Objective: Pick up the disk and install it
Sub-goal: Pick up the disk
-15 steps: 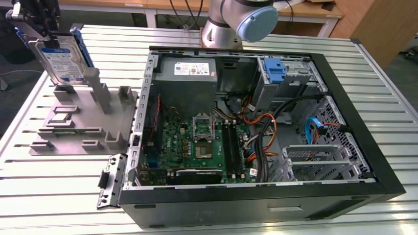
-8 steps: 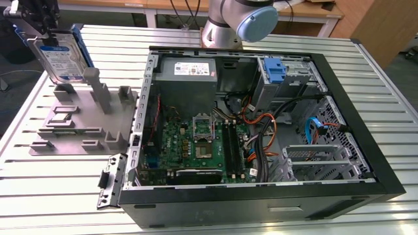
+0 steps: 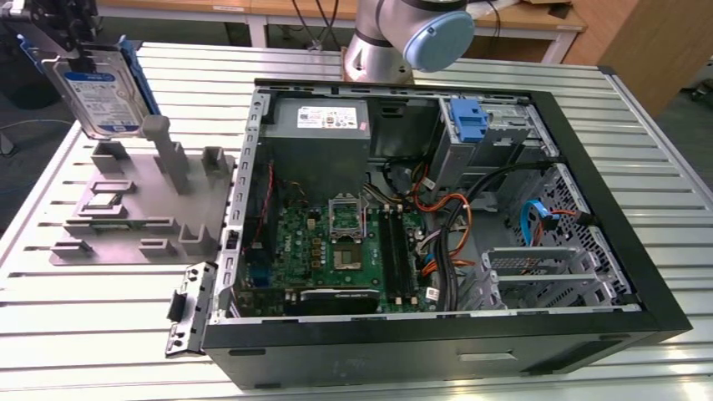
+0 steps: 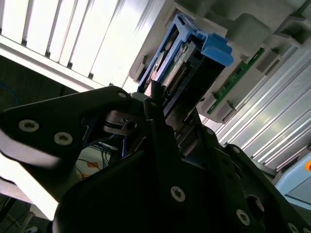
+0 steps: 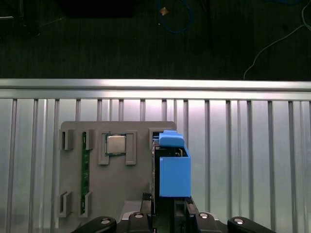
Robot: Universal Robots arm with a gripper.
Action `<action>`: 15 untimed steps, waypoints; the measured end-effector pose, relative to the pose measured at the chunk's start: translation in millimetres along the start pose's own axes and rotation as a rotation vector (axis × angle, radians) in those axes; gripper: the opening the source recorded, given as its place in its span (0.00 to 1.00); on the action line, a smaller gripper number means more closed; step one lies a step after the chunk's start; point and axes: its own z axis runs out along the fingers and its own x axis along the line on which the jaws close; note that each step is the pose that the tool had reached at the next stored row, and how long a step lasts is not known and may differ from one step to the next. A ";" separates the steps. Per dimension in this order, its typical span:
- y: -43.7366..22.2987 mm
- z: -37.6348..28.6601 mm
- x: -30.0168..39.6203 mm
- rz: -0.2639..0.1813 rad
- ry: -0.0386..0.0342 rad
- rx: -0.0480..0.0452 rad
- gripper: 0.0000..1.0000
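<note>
The disk [image 3: 98,93] is a silver-grey drive with a white-and-blue label and a blue bracket along its edges. It hangs upright at the exterior view's far left, over the grey fixture plate [image 3: 123,219]. My gripper [image 3: 78,46] is shut on its upper end. In the second wrist view the black fingers [image 4: 154,104] clamp the disk [image 4: 192,73] near its connector end. The first wrist view looks down the disk's blue bracket [image 5: 173,171], with the gripper [image 5: 167,213] just behind it and the fixture plate [image 5: 141,194] beneath.
An open computer case [image 3: 624,276] lies on the slatted metal table [image 3: 100,317], with a grey power supply [image 3: 319,119], a motherboard [image 3: 334,242] and a blue drive bay piece [image 3: 469,119]. The fixture plate holds a processor [image 5: 115,144] and a memory stick [image 5: 85,160]. The arm's base [image 3: 403,35] stands behind the case.
</note>
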 end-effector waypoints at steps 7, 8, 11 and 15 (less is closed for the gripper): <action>0.2 -4.1 -0.1 0.000 -0.0001 0.0001 0.35; 0.2 -4.2 -0.1 0.000 0.0000 -0.0001 0.35; 0.2 -4.6 -0.1 0.000 0.0000 -0.0002 0.35; 0.2 -5.6 -0.1 0.000 -0.0001 0.0001 0.35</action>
